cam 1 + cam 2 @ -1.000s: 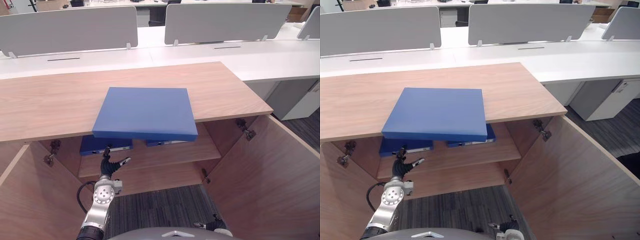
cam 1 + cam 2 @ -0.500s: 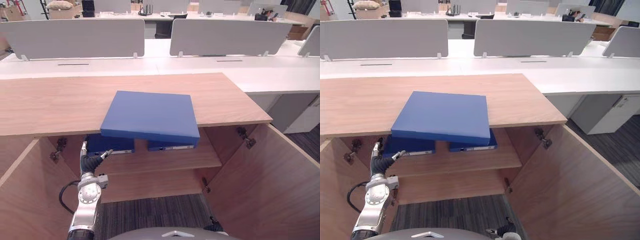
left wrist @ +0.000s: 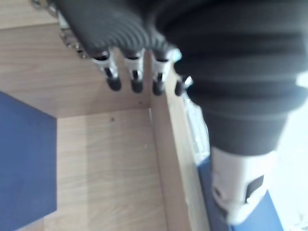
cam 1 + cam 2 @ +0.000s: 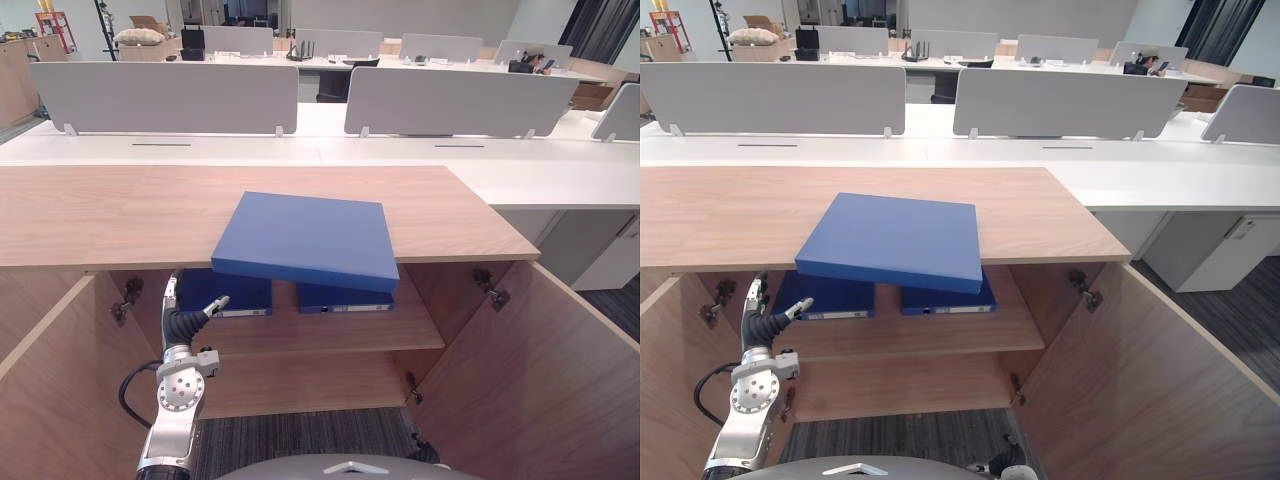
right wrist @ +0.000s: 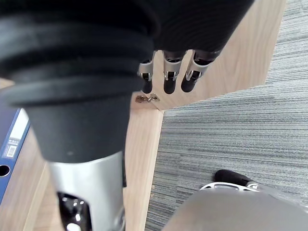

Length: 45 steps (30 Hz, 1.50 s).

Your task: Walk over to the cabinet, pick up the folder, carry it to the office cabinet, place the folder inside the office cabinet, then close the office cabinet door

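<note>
A flat blue folder [image 4: 305, 238] lies on the wooden cabinet top [image 4: 100, 210], its front edge hanging out over the open cabinet. Two more blue binders [image 4: 225, 295] [image 4: 345, 297] lie on the shelf [image 4: 330, 330] below it. My left hand [image 4: 183, 325] is raised in front of the shelf's left end, below and left of the folder, and touches nothing. Its fingers [image 3: 134, 79] are straight and hold nothing. My right hand [image 5: 166, 72] hangs low by the floor with relaxed fingers, also empty.
Both cabinet doors stand open, the left door [image 4: 50, 400] and the right door [image 4: 540, 380] flanking me. White desks [image 4: 400, 150] with grey dividers [image 4: 160, 97] stretch behind the cabinet. Grey carpet [image 4: 300, 440] covers the floor.
The whole picture has shifted, with more of the office behind now in view. Relative to the folder, my left hand has moved left toward the shelf's left end. The folder lies as before.
</note>
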Tool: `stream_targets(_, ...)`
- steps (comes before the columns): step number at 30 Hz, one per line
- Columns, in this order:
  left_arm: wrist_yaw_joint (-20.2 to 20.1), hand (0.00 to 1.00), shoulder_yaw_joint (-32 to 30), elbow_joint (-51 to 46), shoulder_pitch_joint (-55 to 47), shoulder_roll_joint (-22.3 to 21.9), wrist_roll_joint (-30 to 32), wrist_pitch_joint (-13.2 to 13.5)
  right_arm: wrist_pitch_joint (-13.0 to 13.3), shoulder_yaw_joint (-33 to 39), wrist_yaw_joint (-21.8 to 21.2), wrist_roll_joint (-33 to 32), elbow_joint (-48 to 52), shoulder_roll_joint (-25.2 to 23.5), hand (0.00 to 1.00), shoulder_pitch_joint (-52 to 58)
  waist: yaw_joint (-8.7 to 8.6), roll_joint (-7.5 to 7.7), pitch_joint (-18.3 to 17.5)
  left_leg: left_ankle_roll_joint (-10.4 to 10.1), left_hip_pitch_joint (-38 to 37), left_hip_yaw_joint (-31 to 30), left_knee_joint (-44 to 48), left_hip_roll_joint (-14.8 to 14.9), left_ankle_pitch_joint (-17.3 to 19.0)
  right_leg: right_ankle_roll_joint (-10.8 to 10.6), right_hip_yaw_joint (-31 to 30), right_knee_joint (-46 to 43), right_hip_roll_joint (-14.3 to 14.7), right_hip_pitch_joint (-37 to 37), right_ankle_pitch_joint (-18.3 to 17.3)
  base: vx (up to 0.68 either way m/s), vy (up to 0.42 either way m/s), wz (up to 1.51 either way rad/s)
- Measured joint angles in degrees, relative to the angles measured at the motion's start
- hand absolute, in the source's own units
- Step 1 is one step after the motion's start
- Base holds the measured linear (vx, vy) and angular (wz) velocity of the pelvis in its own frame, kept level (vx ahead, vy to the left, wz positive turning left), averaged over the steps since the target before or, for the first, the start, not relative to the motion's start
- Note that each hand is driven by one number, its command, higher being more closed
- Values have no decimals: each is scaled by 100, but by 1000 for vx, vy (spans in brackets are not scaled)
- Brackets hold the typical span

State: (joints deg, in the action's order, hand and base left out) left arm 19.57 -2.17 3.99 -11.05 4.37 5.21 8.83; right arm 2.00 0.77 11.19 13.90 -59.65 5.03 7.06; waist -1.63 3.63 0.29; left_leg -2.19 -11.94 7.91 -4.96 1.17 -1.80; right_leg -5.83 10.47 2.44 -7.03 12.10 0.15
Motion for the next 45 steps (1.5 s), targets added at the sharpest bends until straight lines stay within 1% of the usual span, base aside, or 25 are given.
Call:
stream_targets(3, -12, 0, 1, -253, -58, -8, -6, 42, -1, -4, -28, 0, -7, -2, 0, 93, 34, 63, -49, -1, -8, -6, 0, 3, 6, -5, 1, -22, 1, 4, -18, 0, 0, 0)
stream_targets(5, -38, 0, 3, -330, -69, -8, -13, 49, 0, -4, -33, -1, -9, -2, 0, 100, 30, 75, -57, -1, -8, -4, 0, -2, 6, -5, -6, -24, -3, 2, -18, 0, 0, 0)
stream_targets(9, -127, 0, 17, -340, -69, -7, -64, 123, 3, -4, -35, -1, -9, -1, 0, 102, 20, 73, -59, -1, -6, -4, 0, -8, 6, -5, -8, -24, -9, -1, -18, 0, 0, 0)
stream_targets(14, -263, 0, 157, -340, -69, 12, -55, 131, 4, -2, -36, -1, -8, -1, 0, 108, 15, 67, -62, -1, -3, -3, 0, -6, 11, -6, -9, -24, -7, -5, -24, 0, 0, 0)
stream_targets(17, -377, 0, 239, -345, -68, 29, 69, 136, 4, 2, -40, -2, -9, -1, 0, 112, 16, 61, -65, -2, 0, -3, 0, -6, 16, -4, -8, -24, -5, -8, -29, 0, 0, 0)
stream_targets(21, -388, 0, 307, -347, -63, 338, 295, 122, 15, 12, -44, -3, -36, 11, 0, 107, 9, 42, -74, -4, 12, -4, 0, 0, 19, 1, -7, -23, 4, -17, -34, 0, 0, 0)
stream_targets(26, -411, 0, 332, -347, -27, 717, 344, 83, 8, 40, -52, -3, -50, 15, 0, 99, 13, 35, -79, -3, 50, 3, 1, 2, 20, 9, -37, -23, 13, -56, -37, 0, 0, 0)
stream_targets(29, -372, 0, 229, -352, 68, 946, 413, 27, 3, 47, -61, -4, -148, 16, 0, 33, 24, 27, -84, -4, 89, 21, 2, 4, 19, 22, -64, -32, 20, -107, -31, 0, 0, 0)
stream_targets(32, -376, 0, 230, -698, 383, 1141, 417, 67, -8, 47, -70, -3, -213, 21, 0, -12, 22, 17, -105, -5, 75, 36, 2, 7, 25, 76, -82, -38, 24, -103, -8, 0, 0, -4)
stream_targets(33, -373, 0, 218, -840, 565, 1153, 416, 156, -10, 49, -75, -4, -215, 30, 0, -13, 20, 1, -115, -5, 70, 50, 2, 9, 28, 82, -99, -38, 30, -104, -5, 0, 0, -7)
stream_targets(34, -373, 0, 216, -883, 657, 1153, 417, 188, -15, 49, -76, -4, -217, 34, 0, -14, 18, -9, -123, -5, 65, 58, 2, 10, 30, 84, -108, -39, 32, -103, -3, 4, 1, -10)
stream_targets(36, -374, 0, 210, -987, 850, 1151, 390, 283, -96, 51, -92, -5, -238, 70, 0, -54, 2, -60, -150, 14, -19, 137, 2, 25, 37, 92, -182, -51, 49, -77, -5, 17, 4, -18)
stream_targets(39, -374, 0, 212, -999, 875, 1132, 382, 316, -111, 60, -103, -8, -242, 83, 0, -54, -51, -83, -166, 10, -98, 155, 2, 35, 49, 101, -191, -46, 58, -7, -23, 11, 0, -7)
stream_targets(42, -374, 0, 196, -1006, 857, 1085, 195, 322, -130, 184, -124, -8, -277, 63, 0, -51, -14, -76, -169, 7, -130, 147, 2, 42, 53, 103, -182, -49, 66, -3, -29, 0, 0, 0)
stream_targets(45, -373, 0, 68, -1025, 773, 961, 151, 324, -182, 271, -147, -7, -307, 42, 0, -53, 26, -58, -164, 8, -182, 148, 2, 39, 55, 95, -181, -63, 60, 43, -35, 0, 0, 0)
